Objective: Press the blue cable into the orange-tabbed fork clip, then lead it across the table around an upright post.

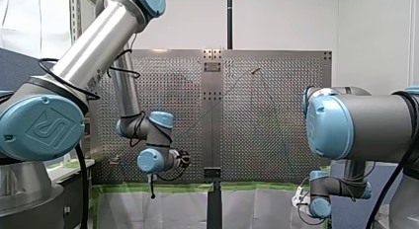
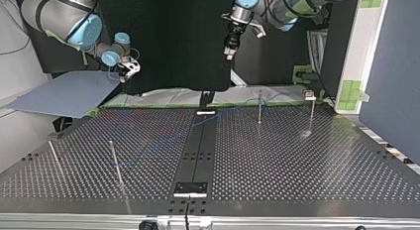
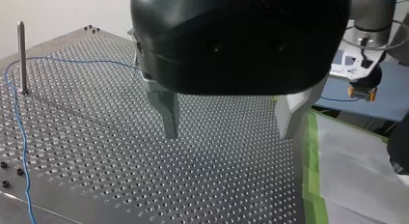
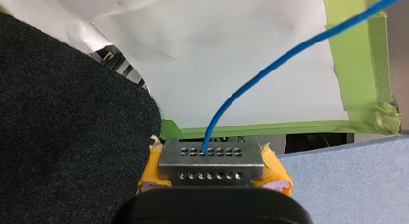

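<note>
Pinching thin blue cable (image 4: 299, 53) in yellow-padded right gripper (image 4: 211, 159), with black left gripper (image 3: 228, 133) spread empty; best kept taut, low toward slim steel post (image 3: 21, 55).

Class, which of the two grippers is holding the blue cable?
My right gripper: its yellow pads are shut on the blue cable. My left gripper hangs open and empty over the table.

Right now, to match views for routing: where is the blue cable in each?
Front view: blue cable, faint diagonal right of centre.
Top view: cable crosses the middle diagonally.
Left wrist view: cable bends at a post.
Right wrist view: cable leaves my right hand.
Shared landmark: green tape.
</note>
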### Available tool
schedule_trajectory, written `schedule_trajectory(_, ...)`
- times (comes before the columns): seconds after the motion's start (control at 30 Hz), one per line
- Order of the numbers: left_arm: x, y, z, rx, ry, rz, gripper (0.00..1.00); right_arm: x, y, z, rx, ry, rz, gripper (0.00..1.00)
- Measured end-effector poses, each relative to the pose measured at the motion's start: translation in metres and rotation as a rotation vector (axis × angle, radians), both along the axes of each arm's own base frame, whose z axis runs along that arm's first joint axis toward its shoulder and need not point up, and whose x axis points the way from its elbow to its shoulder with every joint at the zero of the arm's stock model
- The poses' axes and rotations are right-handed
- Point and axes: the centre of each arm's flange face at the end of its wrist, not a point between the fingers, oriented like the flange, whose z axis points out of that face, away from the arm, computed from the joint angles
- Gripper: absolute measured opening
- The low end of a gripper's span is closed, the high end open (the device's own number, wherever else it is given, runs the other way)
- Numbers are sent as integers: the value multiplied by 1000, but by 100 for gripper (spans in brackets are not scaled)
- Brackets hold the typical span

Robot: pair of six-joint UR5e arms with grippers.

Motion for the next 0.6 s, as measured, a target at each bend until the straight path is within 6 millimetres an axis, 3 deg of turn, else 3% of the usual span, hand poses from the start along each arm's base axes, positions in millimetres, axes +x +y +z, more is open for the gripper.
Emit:
schedule_trajectory(0.2,-10,7,-3,6,-2,2,100,0,0,0,0,2,1,0)
schedule_trajectory(0.6,-11,7,-3,6,-2,2,100,0,0,0,0,2,1,0)
